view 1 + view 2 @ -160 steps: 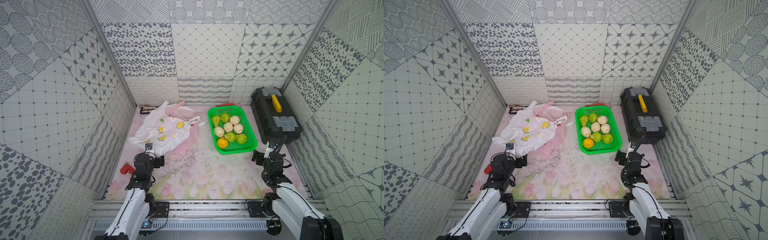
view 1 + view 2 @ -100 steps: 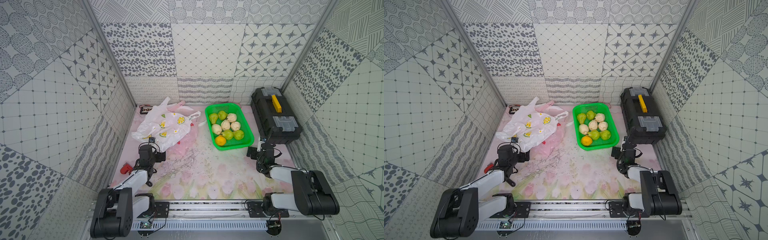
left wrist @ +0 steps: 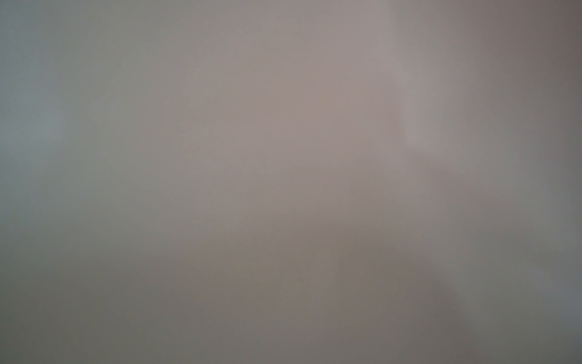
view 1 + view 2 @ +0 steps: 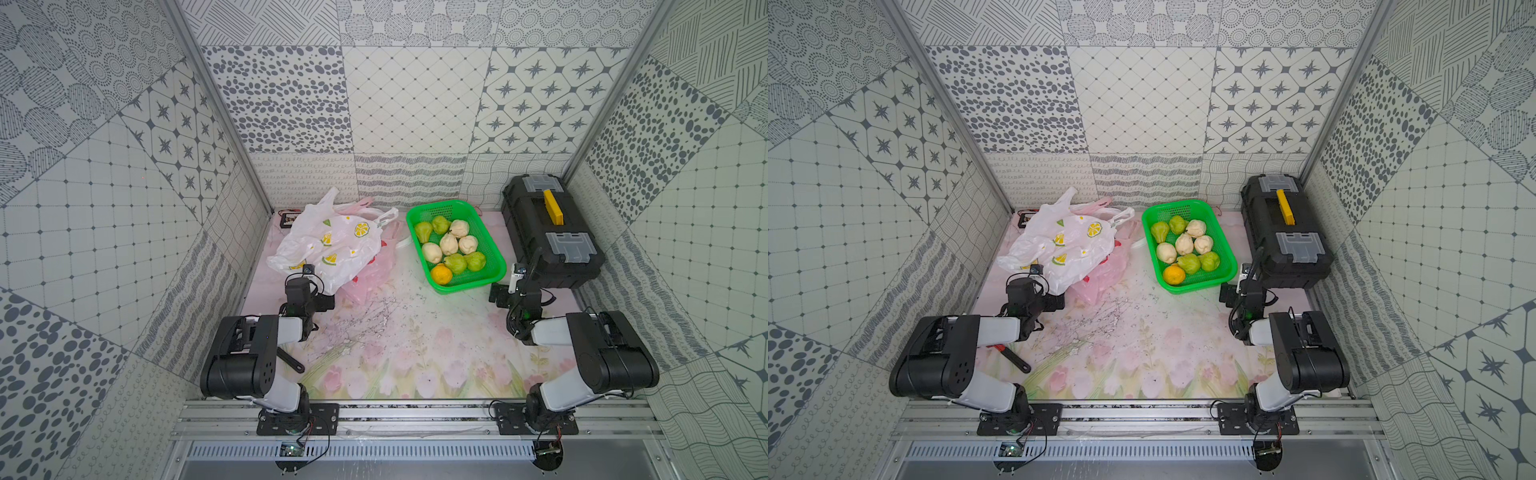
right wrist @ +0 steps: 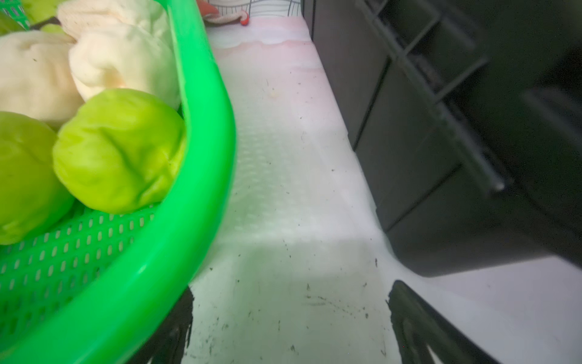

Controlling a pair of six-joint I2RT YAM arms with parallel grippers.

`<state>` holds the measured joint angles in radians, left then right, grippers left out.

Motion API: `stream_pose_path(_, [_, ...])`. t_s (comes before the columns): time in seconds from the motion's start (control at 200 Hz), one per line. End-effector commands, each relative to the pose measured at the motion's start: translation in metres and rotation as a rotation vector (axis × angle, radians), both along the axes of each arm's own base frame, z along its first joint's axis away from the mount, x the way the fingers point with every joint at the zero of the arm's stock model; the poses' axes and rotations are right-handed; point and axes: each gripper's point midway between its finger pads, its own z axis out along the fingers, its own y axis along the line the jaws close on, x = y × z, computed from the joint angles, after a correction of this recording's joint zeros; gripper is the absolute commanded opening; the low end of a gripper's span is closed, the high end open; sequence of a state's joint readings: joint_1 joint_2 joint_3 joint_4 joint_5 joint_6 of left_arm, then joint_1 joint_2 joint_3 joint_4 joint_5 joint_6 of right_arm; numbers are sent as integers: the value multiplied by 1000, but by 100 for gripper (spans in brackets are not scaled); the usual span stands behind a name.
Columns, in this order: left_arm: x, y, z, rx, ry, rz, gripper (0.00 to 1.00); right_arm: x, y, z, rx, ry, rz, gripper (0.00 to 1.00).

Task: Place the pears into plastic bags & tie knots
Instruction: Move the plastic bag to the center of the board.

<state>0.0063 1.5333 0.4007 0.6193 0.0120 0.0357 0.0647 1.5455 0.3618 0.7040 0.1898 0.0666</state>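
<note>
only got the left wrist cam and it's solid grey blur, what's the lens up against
Observer: The left hand sits at the near edge of the white lemon-print bag; the lens is probably right against that plastic.
Operator: any pears bagged yet
Observer: None that I can see; eight pears lie in the green basket with one orange.
Operator: and the other arm
Observer: The right hand is open and empty, low by the gap between the green basket and the black toolbox.

left wrist view: wholly blurred | pink bag [image 4: 370,275]: mostly under white bag [image 4: 332,243]
</note>
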Motion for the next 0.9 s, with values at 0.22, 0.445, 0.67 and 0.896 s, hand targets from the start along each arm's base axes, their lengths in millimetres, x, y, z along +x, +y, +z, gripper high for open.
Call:
stream_pose_path(0.22, [30, -1, 40, -4, -186, 6, 98, 24, 9, 57, -26, -200, 20, 98])
stream_pose_path(0.445, [17, -14, 62, 87, -118, 58, 98, 7, 22, 85, -16, -156, 29, 98])
stream_pose_path(0.67, [-19, -15, 82, 62, -66, 139, 98, -30, 46, 103, -24, -123, 79, 98])
stream_pose_path(0.896, [-46, -16, 111, -39, -77, 176, 98, -65, 69, 115, 23, -86, 137, 98])
